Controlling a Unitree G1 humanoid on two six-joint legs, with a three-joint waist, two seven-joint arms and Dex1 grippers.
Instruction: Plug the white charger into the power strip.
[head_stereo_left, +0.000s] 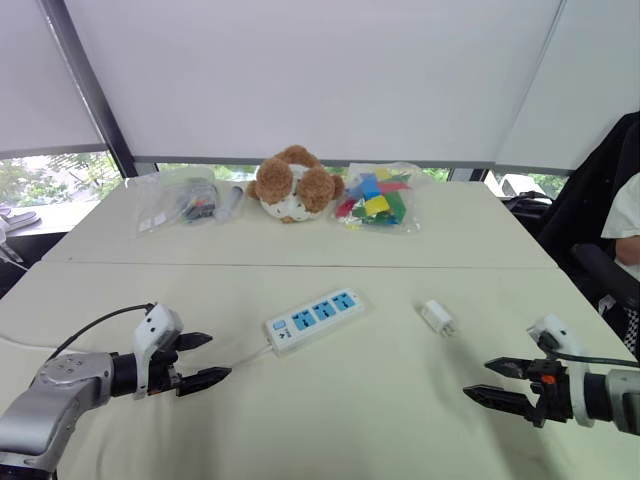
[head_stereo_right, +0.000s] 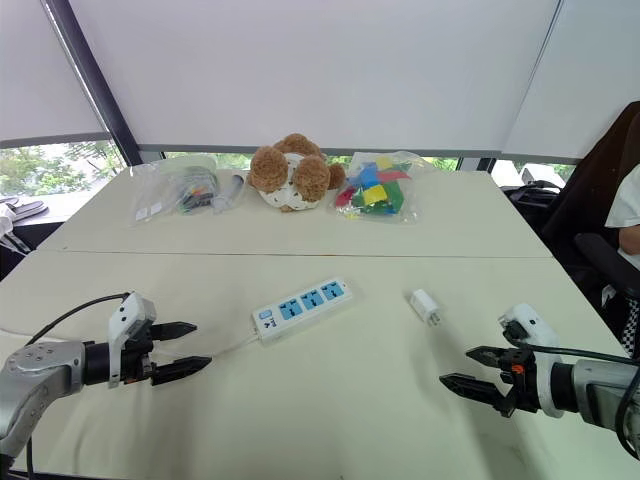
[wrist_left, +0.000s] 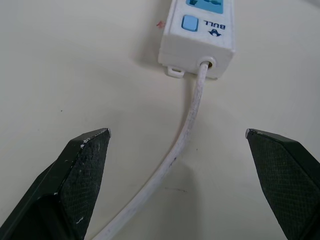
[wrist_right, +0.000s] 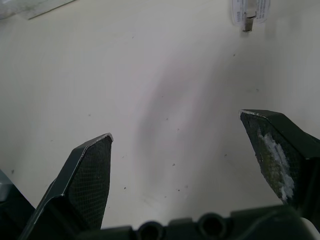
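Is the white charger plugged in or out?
Out: the white charger lies on the table, apart from the power strip.

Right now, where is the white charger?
In the left eye view, the white charger lies loose on the table, right of the power strip, ahead of the right gripper.

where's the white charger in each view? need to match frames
Left eye view: white charger on the table, right of the power strip.
Right eye view: same spot, right of the strip.
Left wrist view: not in it.
Right wrist view: prongs at the frame edge.
Shared landmark: the power strip.
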